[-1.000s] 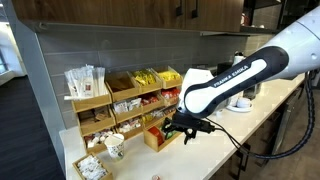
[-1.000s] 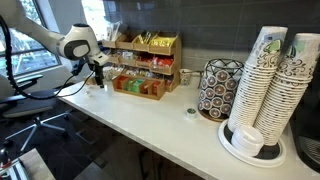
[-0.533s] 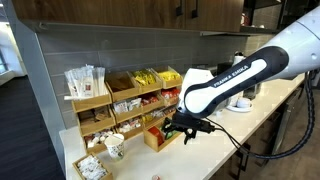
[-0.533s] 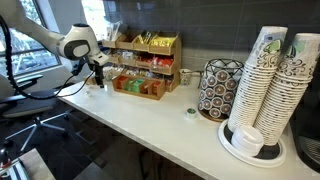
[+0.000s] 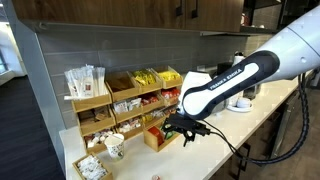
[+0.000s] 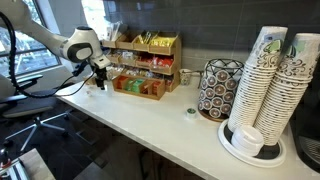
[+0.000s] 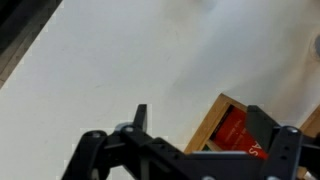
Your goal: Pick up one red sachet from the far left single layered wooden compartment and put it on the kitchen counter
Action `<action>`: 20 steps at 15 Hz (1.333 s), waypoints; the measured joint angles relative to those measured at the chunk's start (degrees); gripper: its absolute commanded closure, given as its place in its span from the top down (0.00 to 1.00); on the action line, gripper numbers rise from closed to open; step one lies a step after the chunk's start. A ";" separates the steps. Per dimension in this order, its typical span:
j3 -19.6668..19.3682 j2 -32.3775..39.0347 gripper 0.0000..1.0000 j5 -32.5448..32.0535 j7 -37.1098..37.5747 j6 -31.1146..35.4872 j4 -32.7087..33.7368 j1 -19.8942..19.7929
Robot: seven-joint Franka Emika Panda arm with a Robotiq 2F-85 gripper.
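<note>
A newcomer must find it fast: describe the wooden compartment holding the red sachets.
On the long white kitchen counter against the grey wall stand tall tiered wooden shelves, and before them lies a low one-level wooden box. The wooden compartment is its end section beside the gripper, filled with flat red sachets.

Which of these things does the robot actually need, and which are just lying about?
Needed: hand, red sachet, compartment, counter.
Lying about: cup stacks, tiered shelves, patterned holder.
</note>
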 measured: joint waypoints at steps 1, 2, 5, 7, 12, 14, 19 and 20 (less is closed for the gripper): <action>0.00 0.98 1.00 1.14 1.19 0.94 0.50 0.06; 0.01 1.94 1.00 2.84 1.93 2.35 0.98 0.16; 0.07 4.63 1.00 9.04 2.32 7.92 2.47 0.69; 0.00 6.36 1.00 10.33 3.94 11.65 3.11 0.98; -0.24 9.95 1.00 11.54 7.12 20.16 3.41 1.24; 0.23 10.97 1.00 13.97 7.11 21.97 3.83 1.25; 1.57 12.82 0.94 18.52 7.11 24.46 5.18 1.25; 1.75 13.11 0.92 19.26 7.11 25.16 5.36 1.25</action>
